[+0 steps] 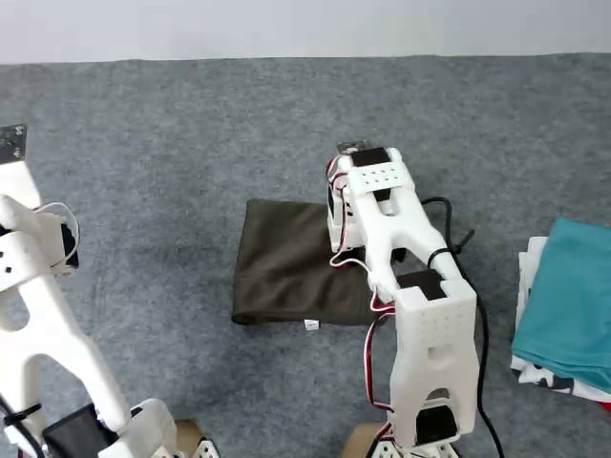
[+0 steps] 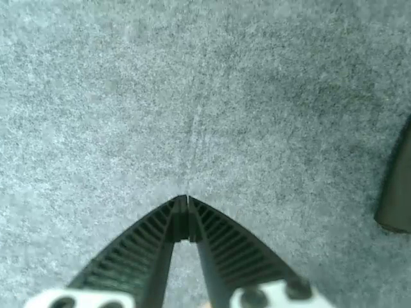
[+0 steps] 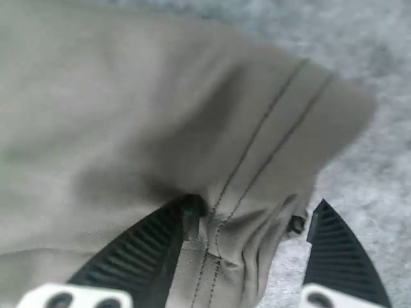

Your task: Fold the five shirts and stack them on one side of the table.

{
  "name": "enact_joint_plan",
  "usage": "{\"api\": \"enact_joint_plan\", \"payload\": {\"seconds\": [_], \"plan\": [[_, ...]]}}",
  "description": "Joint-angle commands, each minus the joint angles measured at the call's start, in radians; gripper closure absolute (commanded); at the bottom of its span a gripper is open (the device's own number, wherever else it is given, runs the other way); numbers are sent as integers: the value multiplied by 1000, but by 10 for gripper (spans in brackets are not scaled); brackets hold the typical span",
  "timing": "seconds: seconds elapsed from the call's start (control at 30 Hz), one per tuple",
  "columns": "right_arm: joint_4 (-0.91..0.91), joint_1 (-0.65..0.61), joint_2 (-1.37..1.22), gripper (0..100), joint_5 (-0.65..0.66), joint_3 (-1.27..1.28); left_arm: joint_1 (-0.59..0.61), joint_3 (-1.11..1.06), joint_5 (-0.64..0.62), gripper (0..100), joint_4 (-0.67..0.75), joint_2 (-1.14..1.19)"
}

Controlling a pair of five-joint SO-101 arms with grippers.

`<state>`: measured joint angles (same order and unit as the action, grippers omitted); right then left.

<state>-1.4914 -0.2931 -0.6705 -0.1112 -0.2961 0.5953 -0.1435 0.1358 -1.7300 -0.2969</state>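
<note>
A dark olive shirt (image 1: 286, 262) lies folded into a rough rectangle near the middle of the worktop (image 1: 191, 124), which is covered in grey felt. A small white tag (image 1: 311, 324) sticks out at its near edge. The right arm (image 1: 410, 277) reaches from the near edge of the worktop over the right side of this shirt. In the right wrist view the right gripper (image 3: 257, 204) has its two black ribbed fingers (image 3: 148, 250) spread apart, with the shirt's stitched hem (image 3: 257, 160) bunched into wrinkles between them; the pincer is open around the cloth, not clamped on it. At the right edge of the worktop, well apart from the olive shirt, sits a stack of folded shirts: a teal shirt (image 1: 568, 296) on top, a white shirt (image 1: 528, 277) showing under it, and a sliver of red cloth (image 1: 603, 405) at the bottom. The left arm (image 1: 38, 286) stands at the left edge of the worktop. Its left gripper (image 2: 186, 200) is closed with the fingertips touching and nothing held, above bare felt, with the olive shirt's edge (image 2: 397, 186) off to one side of it.
</note>
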Motion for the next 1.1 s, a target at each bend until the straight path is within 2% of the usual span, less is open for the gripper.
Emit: {"api": "enact_joint_plan", "payload": {"seconds": [0.0, 0.13, 0.17, 0.3, 0.53, 0.83, 1.07], "plan": [[2, -58, -36, 766, -5, -12, 3, -8, 8, 994, 14, -31], [2, -58, -44, 974, 0, -11, 3, -12, 8, 994, 14, -31], [1, -56, -44, 997, 25, -9, 3, -12, 8, 994, 14, -31], [-58, -48, -35, 987, 60, -11, 3, -12, 8, 994, 14, -32], [-107, 56, -31, 988, 164, -11, 6, -12, 5, 994, 6, -40], [-77, 222, 44, 988, 511, -49, 5, -12, 3, 994, -6, -41], [58, 246, 41, 988, 891, -166, 3, -12, 3, 994, -6, -41]]}}
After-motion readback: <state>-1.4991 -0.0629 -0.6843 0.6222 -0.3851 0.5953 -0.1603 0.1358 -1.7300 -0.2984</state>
